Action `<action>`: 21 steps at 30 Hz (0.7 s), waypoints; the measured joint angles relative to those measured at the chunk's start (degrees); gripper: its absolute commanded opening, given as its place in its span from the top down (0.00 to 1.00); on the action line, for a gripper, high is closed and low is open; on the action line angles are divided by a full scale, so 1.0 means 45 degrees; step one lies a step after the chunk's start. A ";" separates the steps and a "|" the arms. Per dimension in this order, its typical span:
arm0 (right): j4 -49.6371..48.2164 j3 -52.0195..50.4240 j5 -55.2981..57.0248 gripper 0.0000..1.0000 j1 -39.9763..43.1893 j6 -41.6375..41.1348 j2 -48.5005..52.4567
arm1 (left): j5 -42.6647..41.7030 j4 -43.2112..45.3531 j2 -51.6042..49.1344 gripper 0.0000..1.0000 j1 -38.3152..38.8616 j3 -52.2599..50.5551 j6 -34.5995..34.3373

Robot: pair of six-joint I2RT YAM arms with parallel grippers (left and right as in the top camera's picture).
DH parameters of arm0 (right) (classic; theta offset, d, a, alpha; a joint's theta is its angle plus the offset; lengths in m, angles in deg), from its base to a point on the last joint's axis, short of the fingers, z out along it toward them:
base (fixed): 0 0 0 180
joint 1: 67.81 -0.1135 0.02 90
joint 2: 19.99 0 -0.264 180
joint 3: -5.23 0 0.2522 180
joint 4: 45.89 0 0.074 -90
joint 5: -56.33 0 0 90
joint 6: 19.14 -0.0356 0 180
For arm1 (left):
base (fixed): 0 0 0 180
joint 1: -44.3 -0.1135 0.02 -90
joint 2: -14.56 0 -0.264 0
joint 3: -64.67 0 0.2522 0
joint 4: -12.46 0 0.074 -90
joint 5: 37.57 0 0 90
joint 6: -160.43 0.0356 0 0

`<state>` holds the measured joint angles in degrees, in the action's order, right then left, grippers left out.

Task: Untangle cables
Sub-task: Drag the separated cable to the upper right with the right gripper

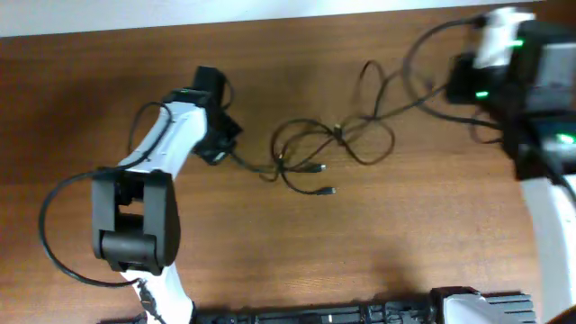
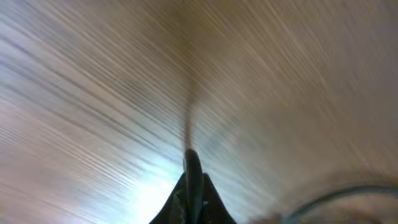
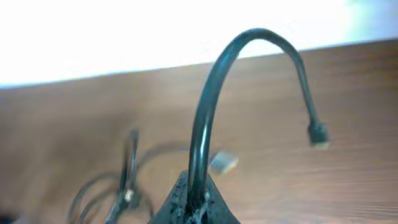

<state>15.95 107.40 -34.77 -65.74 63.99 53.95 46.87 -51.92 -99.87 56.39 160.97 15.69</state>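
Brown wood-grain table [image 1: 108,54] fills nearly the whole overhead view, with only a pale, washed-out strip of room beyond its far edge along the top of the frame. The left arm [image 1: 166,144] reaches up from the lower left. The right arm [image 1: 540,99], showing green lamps, crowds the upper right corner.

Between them lie the cables [image 1: 310,135], thin black cords in loose overlapping loops at the centre of the frame, crossing at a small knot [image 1: 337,131]. The left gripper [image 2: 191,186] is pinched narrow on one strand, which runs straight away from its tips across the wood. That view is badly smeared, so little else reads. The right gripper [image 3: 191,198] is likewise closed down on a cord, which arches up out of the fingers and ends in a plug [image 3: 318,134] held off the table.

Seen from overhead, the bundle's long axis runs from left-centre up toward the upper right, from one gripper to the other. The tangle therefore sits right of the left gripper and down-left of the right one. I would judge the left arm nearer the knot.

Two free plugs [image 1: 329,190] lie on the wood just below the loops. Drawing the held ends apart along that line looks the likely move, at the risk of tightening the knot.
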 measured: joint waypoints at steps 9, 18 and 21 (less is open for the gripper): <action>-0.1175 0.2958 0.3832 0.96 0.0952 0.0879 -0.0573 | 0.3997 -0.1622 -0.0073 1.00 -0.2351 0.0000 0.0967; 0.1647 0.7315 0.5178 0.96 0.0962 0.1491 -0.0359 | 0.5668 -0.2079 -0.0083 1.00 -0.4979 0.0005 0.1137; 0.5110 0.7067 0.0019 0.96 0.0981 0.0311 0.2705 | 0.3691 -0.2025 -0.0087 0.95 -0.5207 0.0000 0.1175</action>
<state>38.94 139.20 -34.69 -61.33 65.38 66.12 63.48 -61.03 -100.26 32.96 160.97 20.98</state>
